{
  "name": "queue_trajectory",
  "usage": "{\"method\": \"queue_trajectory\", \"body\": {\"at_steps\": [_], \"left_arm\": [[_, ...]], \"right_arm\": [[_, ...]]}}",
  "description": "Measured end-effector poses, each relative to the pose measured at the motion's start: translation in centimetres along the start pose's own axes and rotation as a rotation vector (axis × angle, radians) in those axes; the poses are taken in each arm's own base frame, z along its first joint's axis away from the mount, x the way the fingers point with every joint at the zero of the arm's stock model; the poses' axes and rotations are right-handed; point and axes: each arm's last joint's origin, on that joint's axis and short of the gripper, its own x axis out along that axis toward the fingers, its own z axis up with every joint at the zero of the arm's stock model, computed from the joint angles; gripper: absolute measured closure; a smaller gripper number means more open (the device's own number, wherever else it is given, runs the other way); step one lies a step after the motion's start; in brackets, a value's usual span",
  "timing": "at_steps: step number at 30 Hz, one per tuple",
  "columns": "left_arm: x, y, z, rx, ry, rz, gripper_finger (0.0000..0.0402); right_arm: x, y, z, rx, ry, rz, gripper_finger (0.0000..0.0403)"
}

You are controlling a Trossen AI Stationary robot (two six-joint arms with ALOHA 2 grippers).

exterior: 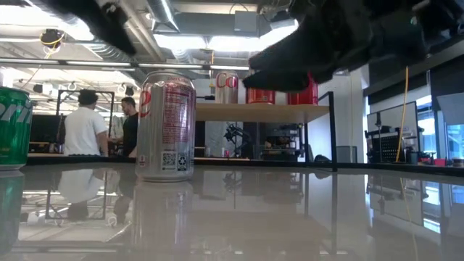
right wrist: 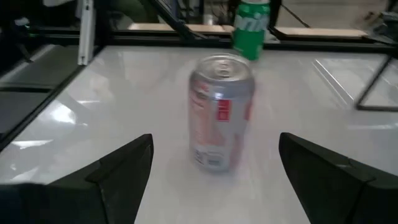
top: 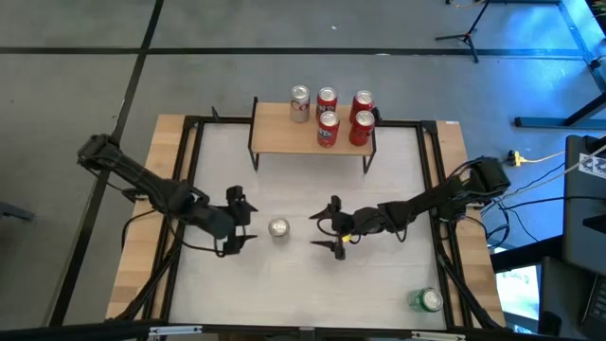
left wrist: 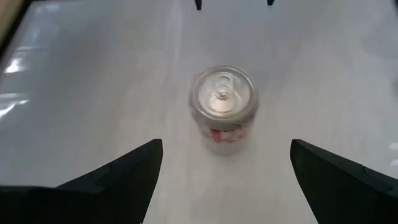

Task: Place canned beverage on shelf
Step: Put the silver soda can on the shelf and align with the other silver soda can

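A silver canned beverage (top: 277,228) stands upright on its base on the white tabletop, between my two grippers. My left gripper (top: 241,221) is open just left of it and looks down on the can's top (left wrist: 222,93), with the can ahead of its fingers. My right gripper (top: 327,227) is open just right of the can (right wrist: 221,112), also with the can ahead of its fingers. The shelf (top: 284,137), a low wood top on thin black legs, stands at the far edge. Several cans, mostly red, stand on its right half.
A green can (top: 426,300) stands near the table's front right corner. The shelf's left part (top: 270,133) is bare wood. A black frame (top: 189,170) runs around the white tabletop. In the low view, people stand in the room beyond the table.
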Motion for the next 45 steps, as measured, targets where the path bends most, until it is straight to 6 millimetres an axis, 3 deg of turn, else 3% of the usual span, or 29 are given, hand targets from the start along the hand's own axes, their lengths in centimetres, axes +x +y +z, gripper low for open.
{"method": "queue_trajectory", "body": {"at_steps": [9,15,19,26,35,45], "left_arm": [[3.8,-0.5,-5.6,-0.049,-0.116,-0.063,0.0060],[5.9,0.0,-7.5,-0.069,-0.190,-0.060,0.0060],[6.9,0.4,-8.5,-0.065,-0.177,-0.041,0.0060],[8.7,0.7,-9.1,-0.010,-0.212,-0.029,0.0060],[10.2,-0.4,-8.7,0.018,-0.275,-0.173,0.0060],[10.7,-1.0,-9.0,-0.026,-0.248,-0.282,0.0060]], "right_arm": [[3.8,0.6,-1.9,-0.013,-0.017,0.006,0.0059],[6.8,1.0,-1.8,-0.019,-0.001,-0.078,0.0059],[7.5,1.1,-1.5,-0.024,0.014,-0.103,0.0059],[7.6,1.0,-1.3,-0.020,0.010,-0.148,0.0059],[7.6,0.9,-1.2,-0.020,0.002,-0.177,0.0059],[6.9,0.7,-1.4,-0.091,0.135,-0.237,0.0059]]}}
